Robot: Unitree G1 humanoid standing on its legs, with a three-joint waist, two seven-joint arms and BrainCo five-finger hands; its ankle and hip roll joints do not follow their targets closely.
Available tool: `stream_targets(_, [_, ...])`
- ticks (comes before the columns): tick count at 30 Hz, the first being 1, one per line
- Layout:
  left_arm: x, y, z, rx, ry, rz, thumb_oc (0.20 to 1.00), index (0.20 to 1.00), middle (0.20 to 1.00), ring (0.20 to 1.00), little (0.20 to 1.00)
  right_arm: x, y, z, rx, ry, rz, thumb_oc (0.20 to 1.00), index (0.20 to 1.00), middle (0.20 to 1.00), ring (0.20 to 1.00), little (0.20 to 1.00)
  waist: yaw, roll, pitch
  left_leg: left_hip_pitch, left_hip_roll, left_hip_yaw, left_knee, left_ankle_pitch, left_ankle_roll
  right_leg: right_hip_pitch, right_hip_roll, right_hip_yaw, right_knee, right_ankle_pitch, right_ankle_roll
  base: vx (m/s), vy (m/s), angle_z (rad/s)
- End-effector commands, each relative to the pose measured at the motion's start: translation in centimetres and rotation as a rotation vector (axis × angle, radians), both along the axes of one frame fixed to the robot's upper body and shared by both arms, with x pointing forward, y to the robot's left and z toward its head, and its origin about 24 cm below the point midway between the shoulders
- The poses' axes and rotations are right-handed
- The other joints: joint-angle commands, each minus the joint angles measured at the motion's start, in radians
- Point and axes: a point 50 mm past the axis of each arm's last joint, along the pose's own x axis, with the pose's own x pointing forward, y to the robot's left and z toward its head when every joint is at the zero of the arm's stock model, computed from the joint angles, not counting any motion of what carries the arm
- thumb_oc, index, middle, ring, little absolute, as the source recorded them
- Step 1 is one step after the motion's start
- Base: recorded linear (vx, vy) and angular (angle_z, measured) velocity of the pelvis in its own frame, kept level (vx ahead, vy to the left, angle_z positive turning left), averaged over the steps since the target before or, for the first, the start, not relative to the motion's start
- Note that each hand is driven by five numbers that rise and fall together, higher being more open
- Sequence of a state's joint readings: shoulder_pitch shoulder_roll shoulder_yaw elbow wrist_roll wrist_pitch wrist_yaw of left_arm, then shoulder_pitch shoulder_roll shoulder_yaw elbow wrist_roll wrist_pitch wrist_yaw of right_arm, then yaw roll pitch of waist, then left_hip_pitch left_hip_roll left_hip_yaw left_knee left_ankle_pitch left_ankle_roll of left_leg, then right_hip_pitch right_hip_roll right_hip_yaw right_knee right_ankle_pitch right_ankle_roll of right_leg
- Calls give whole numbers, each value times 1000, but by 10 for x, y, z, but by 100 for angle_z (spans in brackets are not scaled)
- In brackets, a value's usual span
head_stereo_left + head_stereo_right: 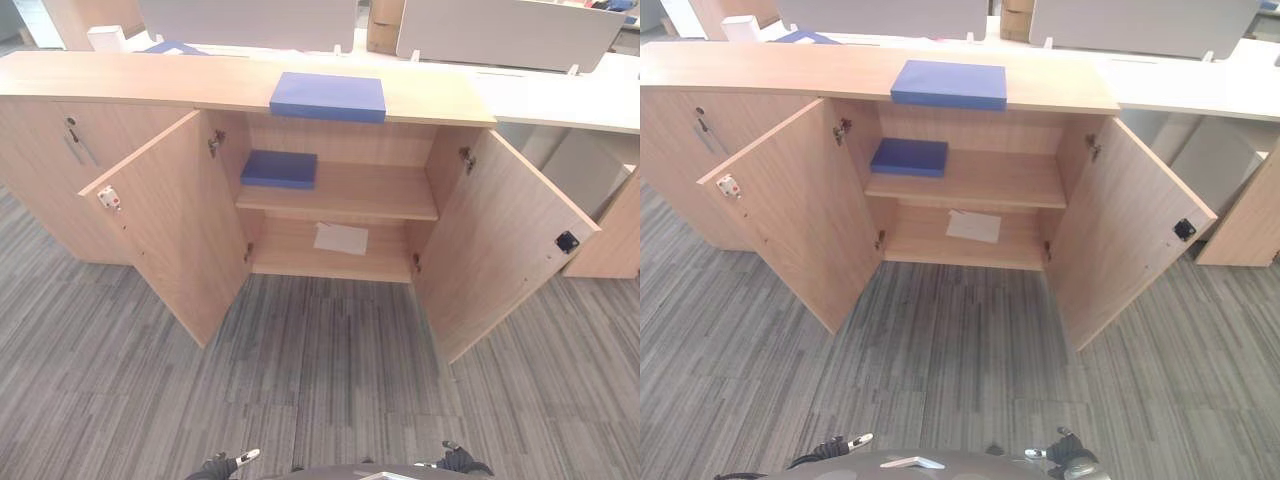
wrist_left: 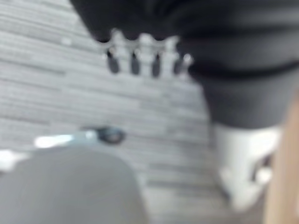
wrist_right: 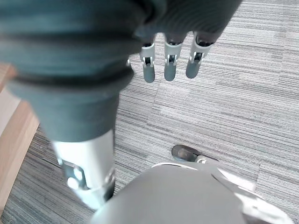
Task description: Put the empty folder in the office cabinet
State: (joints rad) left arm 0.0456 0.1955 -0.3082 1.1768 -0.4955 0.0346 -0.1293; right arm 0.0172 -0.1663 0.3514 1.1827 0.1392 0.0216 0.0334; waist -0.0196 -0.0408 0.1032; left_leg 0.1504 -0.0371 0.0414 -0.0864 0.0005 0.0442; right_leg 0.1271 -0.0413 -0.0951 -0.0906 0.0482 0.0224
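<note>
Two folders: one [image 1: 327, 96] on the cabinet top [image 1: 120, 78], frame centre-top, one [image 1: 279, 168] shelved. Both hands [image 1: 222, 464] [image 1: 460, 461] hang relaxed, empty, bottom edge. Risk: grabbing the shelved one.

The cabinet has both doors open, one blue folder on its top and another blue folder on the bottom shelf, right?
Not quite. The second folder lies on the upper shelf, not the bottom one, which holds a white sheet. The left eye view shows it. The cabinet doors are open, and a folder lies on top.
</note>
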Motion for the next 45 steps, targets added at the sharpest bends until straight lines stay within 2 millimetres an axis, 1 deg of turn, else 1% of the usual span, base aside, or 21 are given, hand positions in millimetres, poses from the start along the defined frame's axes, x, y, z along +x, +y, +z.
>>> stream_targets(1, [15,-15,0,-27,-24,-19,1000,1000,1000,1000,1000,26,-20,8,-61,-58,26,1000,1000,1000,1000,1000,0,40,39,10,-27,46,-1,-87,13,33,51,-24,8,-80,23,0,0,0])
stream_targets(6, [16,-16,1,-69,-15,-17,1000,1000,1000,1000,1000,27,-20,8,-64,-59,25,1000,1000,1000,1000,1000,-4,42,38,11,-26,53,-1,-88,14,31,51,-21,9,-79,24,0,0,0])
stream_targets(29, [9,-17,-1,-60,0,-10,1000,1000,1000,1000,1000,23,-18,7,-52,-56,6,1000,1000,1000,1000,1000,-6,33,38,11,-26,60,-1,-92,17,28,52,-16,8,-75,26,0,0,0])
stream_targets(38, [10,-17,-1,-60,-5,-13,1000,1000,1000,1000,1000,25,-18,7,-52,-62,3,1000,1000,1000,1000,1000,-6,34,45,8,-29,61,-1,-90,19,24,52,-14,11,-75,25,0,0,0])
stream_targets(45, [11,-16,-1,-23,-7,-82,1000,1000,1000,1000,1000,32,-20,11,-88,-138,30,1000,1000,1000,1000,1000,-10,35,52,11,-31,65,-1,-94,23,21,49,-11,11,-73,28,8,13,0])
